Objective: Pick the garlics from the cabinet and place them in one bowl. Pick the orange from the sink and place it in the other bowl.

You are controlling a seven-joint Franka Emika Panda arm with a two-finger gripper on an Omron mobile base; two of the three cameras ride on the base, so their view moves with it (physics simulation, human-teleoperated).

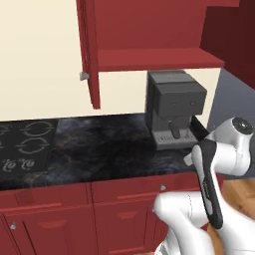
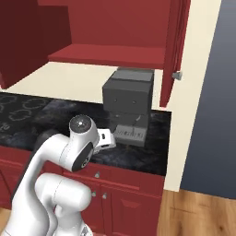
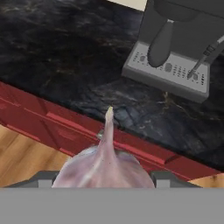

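Dark marble counter (image 1: 99,144) is stretching from the hob (image 1: 25,144) rightward to the coffee machine (image 1: 174,107), under the open cabinet (image 1: 149,55). The gripper (image 3: 105,181) is clamping one garlic (image 3: 105,168) over the counter's front edge; bowls, orange unseen, placing remaining.

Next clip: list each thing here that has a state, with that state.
Cabinet door: open.
Shelf: bare where visible.
Garlic: held between the fingertips, tip pointing away.
End effector: shut on the garlic.
Coffee machine: upright on the counter.
Drawers: closed.
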